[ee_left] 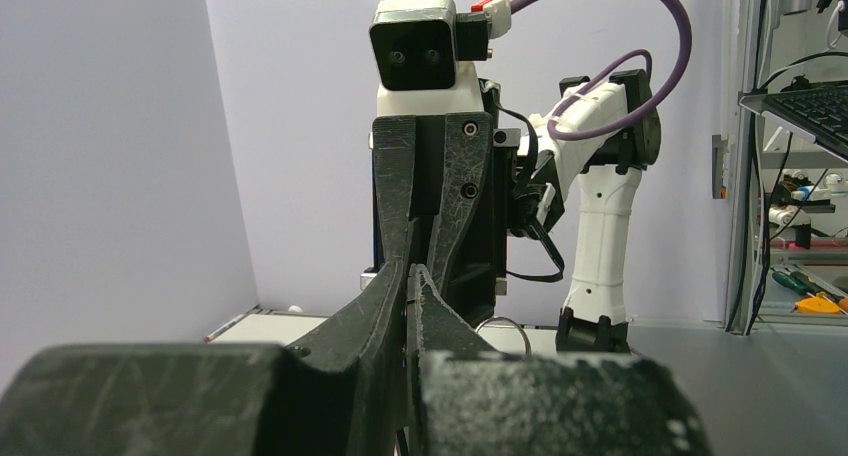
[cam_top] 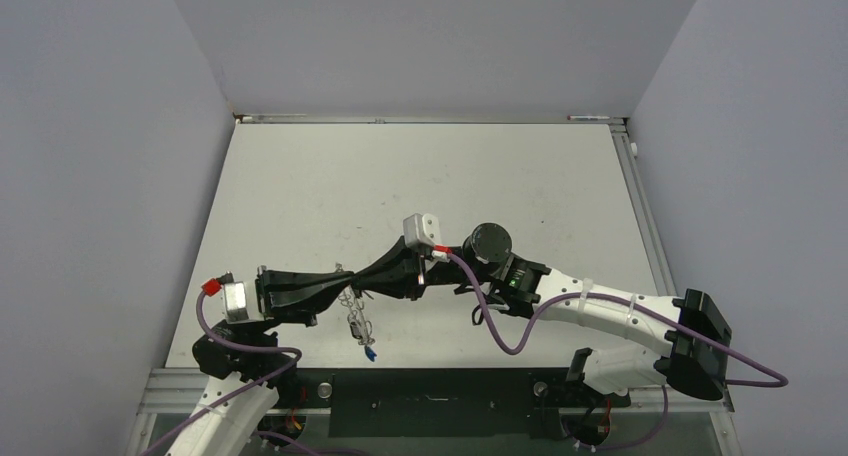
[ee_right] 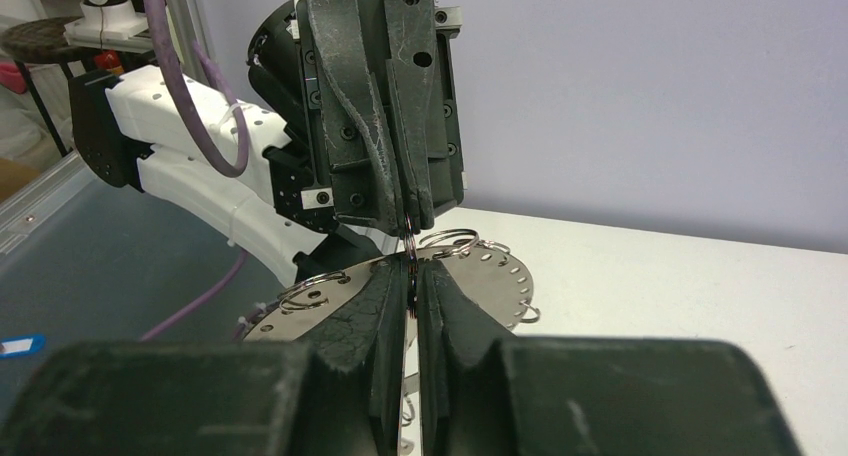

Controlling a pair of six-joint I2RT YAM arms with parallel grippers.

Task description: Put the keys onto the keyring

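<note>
The left gripper [ee_right: 410, 220] is seen shut, its fingers close together with only a thin gap. A thin wire loop [ee_right: 410, 244] of the keyring [ee_right: 490, 276] is pinched at its tips. The right gripper [ee_right: 412, 269] is met tip to tip, directly opposite, and is likewise closed down to a slit. The same loop is seen running into that slit, but whether it is truly clamped there cannot be told.

The keyring is found just beyond and below the two meeting tips. Its flat silvery plate spreads out to either side of the right gripper's fingers, and further wire loops are seen standing along its rim on both sides. The plate is held clear of the tabletop.

From above, a key [cam_top: 358, 327] with a blue tag [cam_top: 370, 355] is seen below the joined tips, toward the arm bases. It hangs from the keyring.
</note>
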